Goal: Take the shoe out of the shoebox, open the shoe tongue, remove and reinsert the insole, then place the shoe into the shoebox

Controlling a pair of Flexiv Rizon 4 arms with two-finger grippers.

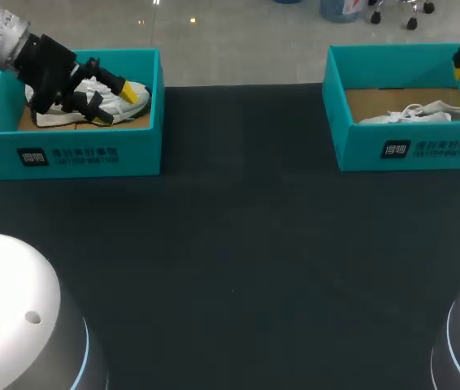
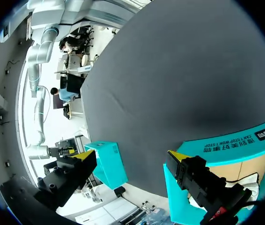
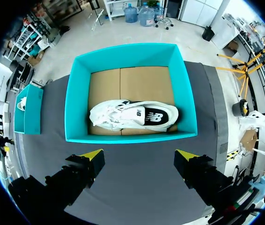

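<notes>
now the left shoebox [image 1: 141,150] holds one shoe [image 1: 59,119], the right shoebox [image 1: 360,146] another.

White shoe [image 3: 132,116] lying in teal shoebox [image 3: 72,103], ahead of right gripper [image 3: 139,157] — fingers [image 3: 91,160] spread wide

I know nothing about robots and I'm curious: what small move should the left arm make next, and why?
Probably lower the left gripper slightly so it straddles the white shoe. It hovers above the left shoebox, open, with both yellow tips clear of the shoe, which is not yet gripped.
</notes>
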